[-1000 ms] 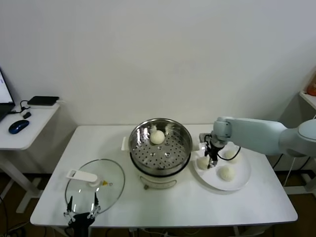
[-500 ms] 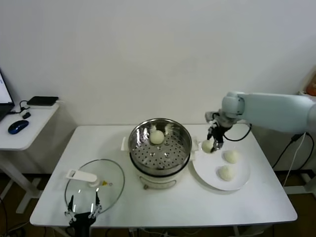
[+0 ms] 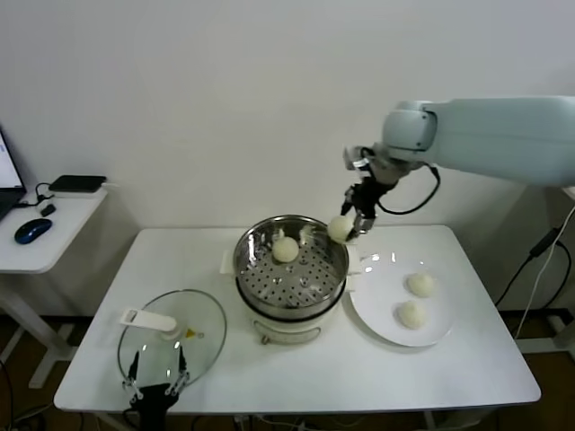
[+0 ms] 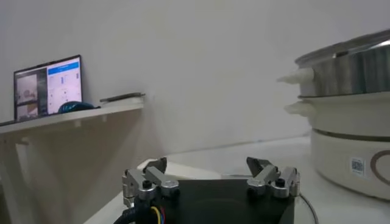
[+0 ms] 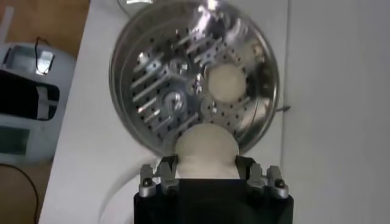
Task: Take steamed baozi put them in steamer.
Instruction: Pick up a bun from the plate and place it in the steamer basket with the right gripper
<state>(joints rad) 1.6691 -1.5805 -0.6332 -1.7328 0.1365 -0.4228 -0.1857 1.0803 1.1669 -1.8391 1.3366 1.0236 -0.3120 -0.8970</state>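
The right arm reaches in from the right, its wrist bent downward, and the right gripper (image 3: 347, 224) hangs above the steamer's (image 3: 292, 265) right rim, clamped on a baozi (image 3: 340, 228). The left gripper (image 3: 154, 388) sits low, well left of the steamer, fingers spread.

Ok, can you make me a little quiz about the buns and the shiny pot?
1. How many baozi lie on the white plate?
2. True or false: the steamer already holds one baozi.
3. Which gripper carries a baozi? A) left gripper B) right gripper

Key: 1) two, and; 2) true; 3) B, above the steamer's rim, while the left one waits open by the glass lid.
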